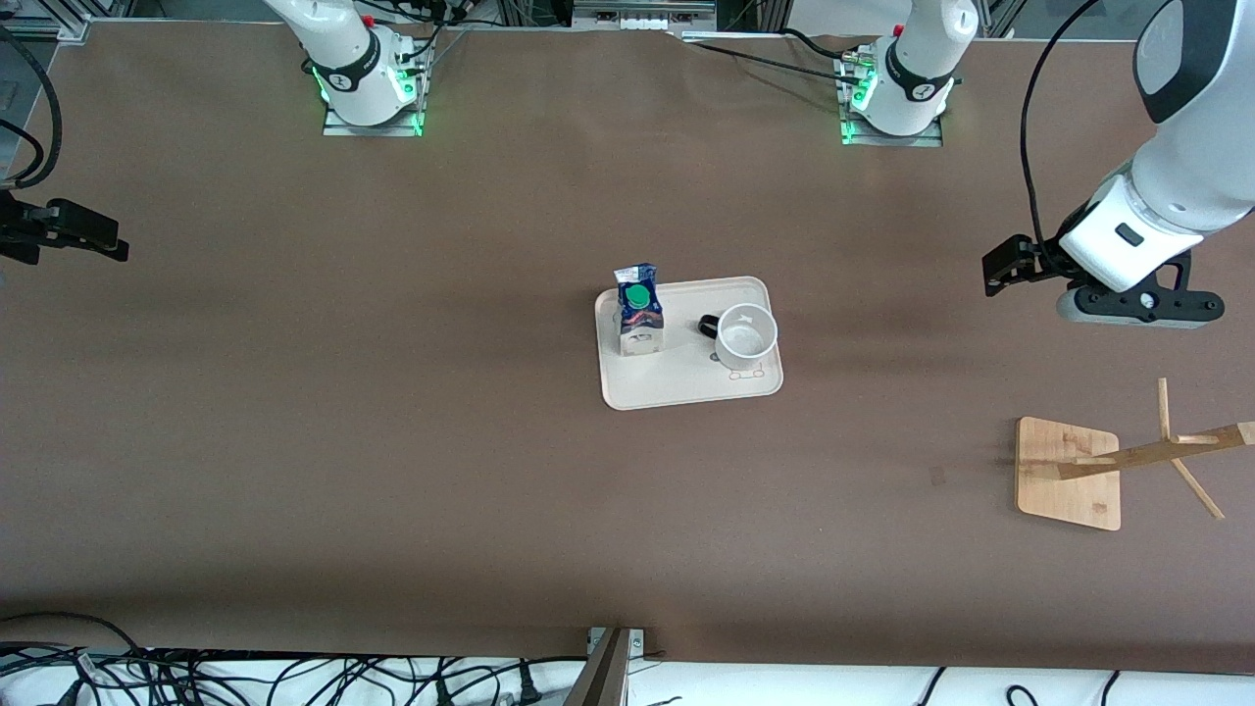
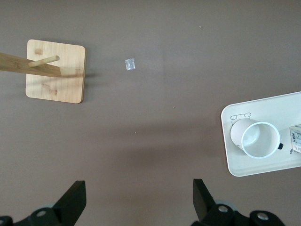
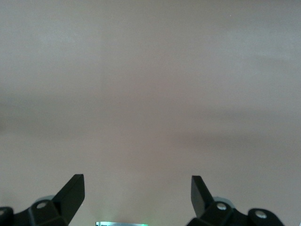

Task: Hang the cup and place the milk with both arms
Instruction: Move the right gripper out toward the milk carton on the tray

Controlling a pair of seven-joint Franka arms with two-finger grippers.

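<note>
Front view: high, facing robots, whole tabletop point(image 1: 392, 441) seen. Left wrist view: looks down from height; shares tray point(image 1: 686, 387) point(image 2: 227, 141), wooden rack point(image 1: 1069, 476) point(image 2: 56, 89). Right wrist view: bare tabletop only.

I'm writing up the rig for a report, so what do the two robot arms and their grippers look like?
Both arms are glossy white with black joint bands. The left arm carries a black cable; the right arm carries one too. The left gripper and right gripper each have two matte black, wedge-tipped fingers.
</note>
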